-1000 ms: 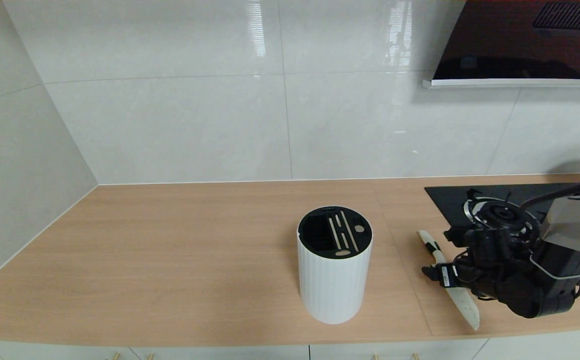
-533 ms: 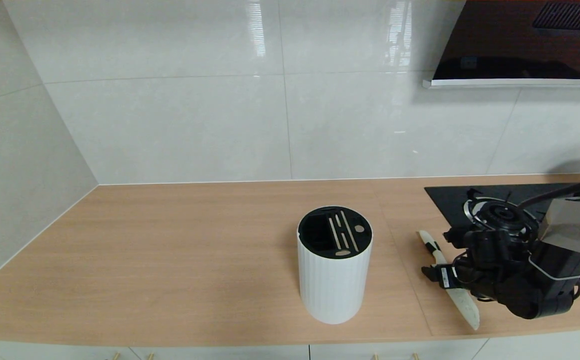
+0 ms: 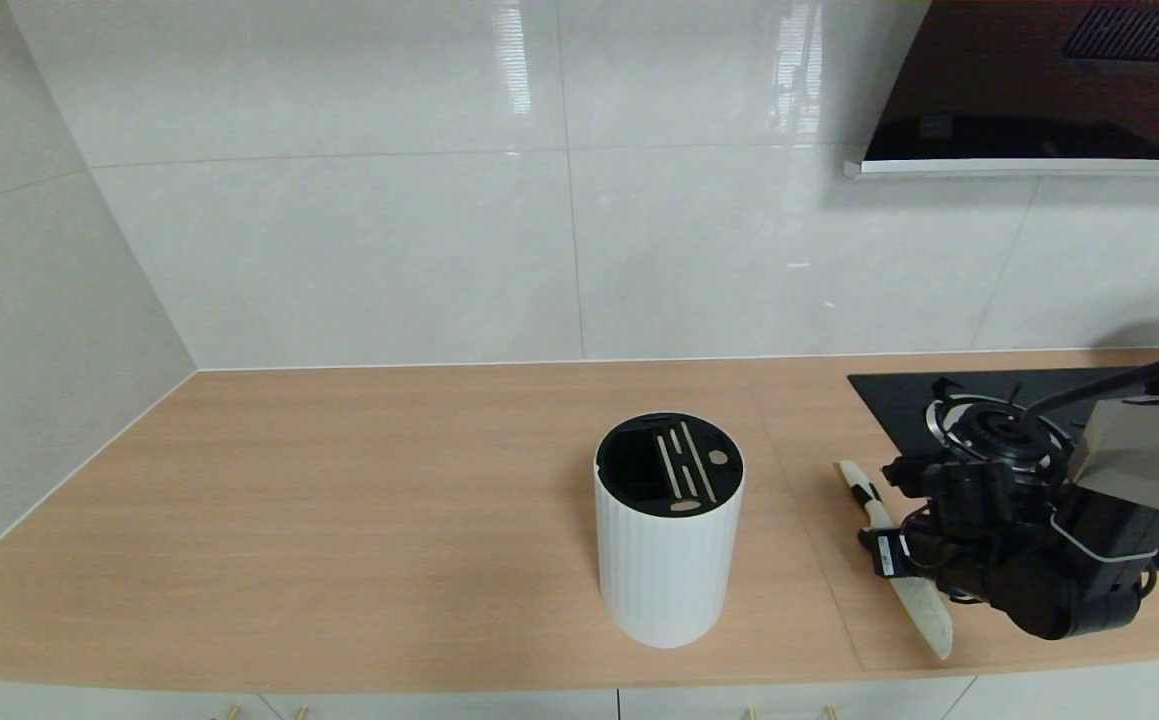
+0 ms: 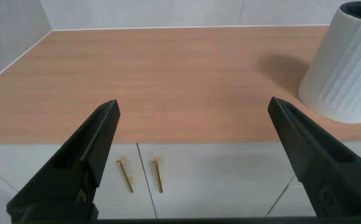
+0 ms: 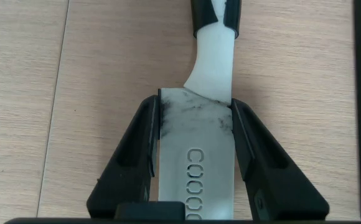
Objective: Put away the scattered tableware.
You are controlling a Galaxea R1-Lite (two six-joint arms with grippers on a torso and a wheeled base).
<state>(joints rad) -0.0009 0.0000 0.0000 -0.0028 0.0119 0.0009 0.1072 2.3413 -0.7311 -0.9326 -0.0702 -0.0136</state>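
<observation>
Knife [image 3: 924,612] shifted slightly — wooden counter [image 3: 389,500], tiled wall [image 3: 339,250].

Your head camera looks down from the near side over the counter [image 3: 389,500]. The left wrist camera, low at the near edge, shares the white holder [image 4: 348,68] with it; the right looks closely down on the knife [image 5: 196,155]

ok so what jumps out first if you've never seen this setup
First, the white ribbed knife block with its black slotted top, standing upright in the middle of the wooden counter. Then the right claw, shut on the blade of a white knife between the block and the gas burner. The left claw hangs open by the counter's near edge.
</observation>
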